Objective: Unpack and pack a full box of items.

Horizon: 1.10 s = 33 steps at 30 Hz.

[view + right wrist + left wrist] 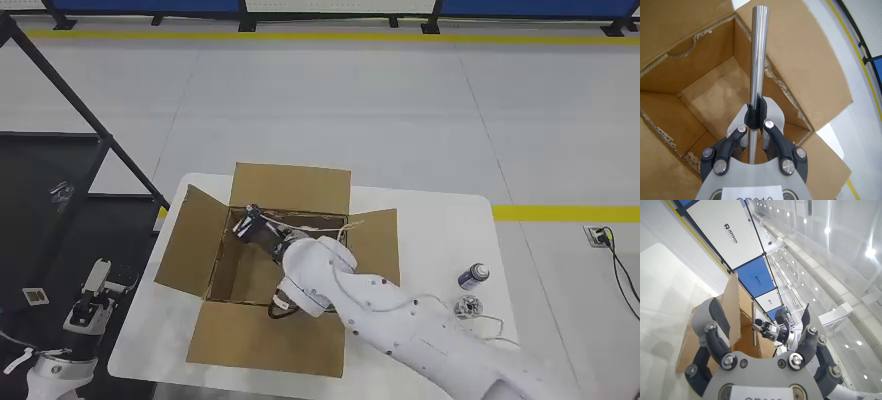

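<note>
An open cardboard box (pixel 290 186) stands with its flaps spread on the white table (pixel 440 230). My right gripper (pixel 251 224) hangs over the box's far left corner. In the right wrist view it (pixel 755 110) is shut on a shiny metal rod (pixel 759 47) that is held crosswise over the box (pixel 702 98), whose floor looks bare. My left gripper (pixel 761 306) is open and holds nothing, off the table's left side (pixel 92 290). From there it faces the box (pixel 745 298), the right gripper (pixel 765 330) and the rod (pixel 754 323).
A small dark can (pixel 473 276) stands on the table to the right of the box, with a small round part (pixel 467 307) and a thin cable just in front of it. A black frame (pixel 90 130) rises at the left of the table.
</note>
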Each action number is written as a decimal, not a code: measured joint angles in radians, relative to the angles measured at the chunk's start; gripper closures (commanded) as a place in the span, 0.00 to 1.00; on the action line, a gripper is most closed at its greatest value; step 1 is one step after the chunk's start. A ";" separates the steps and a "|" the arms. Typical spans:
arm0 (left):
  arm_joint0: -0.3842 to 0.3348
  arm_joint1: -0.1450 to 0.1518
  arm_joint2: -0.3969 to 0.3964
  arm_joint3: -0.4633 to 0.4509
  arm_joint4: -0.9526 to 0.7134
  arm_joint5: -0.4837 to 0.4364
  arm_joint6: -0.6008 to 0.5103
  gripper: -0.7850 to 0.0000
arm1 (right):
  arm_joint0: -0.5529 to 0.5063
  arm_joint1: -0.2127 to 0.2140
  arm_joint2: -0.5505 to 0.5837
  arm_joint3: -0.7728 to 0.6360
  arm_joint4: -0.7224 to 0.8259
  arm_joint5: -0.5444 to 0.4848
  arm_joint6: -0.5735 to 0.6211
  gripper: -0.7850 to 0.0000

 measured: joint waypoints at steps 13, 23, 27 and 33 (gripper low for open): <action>0.000 0.000 0.000 0.000 0.000 0.000 0.000 0.00 | 0.141 -0.250 -0.099 0.579 0.222 -0.187 -0.001 1.00; 0.000 0.000 0.000 0.000 0.000 0.000 0.000 0.00 | 0.174 -0.389 -0.124 0.786 0.225 -0.121 -0.009 1.00; 0.000 0.000 0.000 0.000 0.000 0.000 0.000 0.00 | 0.182 -0.407 -0.116 0.810 0.240 -0.111 -0.021 1.00; 0.000 0.000 0.000 0.000 0.000 0.000 0.000 0.00 | 0.182 -0.406 -0.116 0.809 0.239 -0.111 -0.021 1.00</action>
